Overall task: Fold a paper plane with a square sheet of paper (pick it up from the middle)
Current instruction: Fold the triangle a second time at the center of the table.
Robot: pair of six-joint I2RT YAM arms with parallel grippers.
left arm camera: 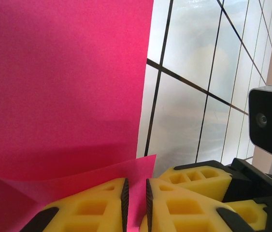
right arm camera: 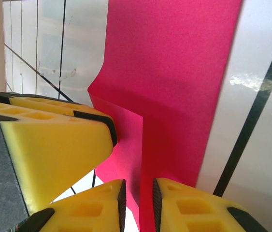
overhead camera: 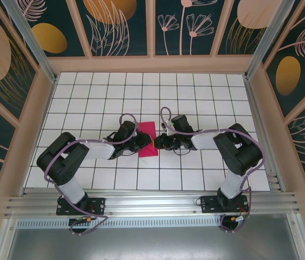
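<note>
Around creased matte-pink paper (overhead camera: pixel 148 134): yellow-foam left tool (left arm camera: pixel 136 199) and right tool (right arm camera: pixel 137 204)

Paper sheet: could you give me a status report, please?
Left gripper slightly open at paper. Right gripper slightly open at paper. Creased part lifted, rest flat on table. Grippers crowd each other.

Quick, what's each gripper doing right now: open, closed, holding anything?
Left gripper: slightly open, not pinching the pink paper.
Right gripper: slightly open, the same paper loose between its fingers.
</note>
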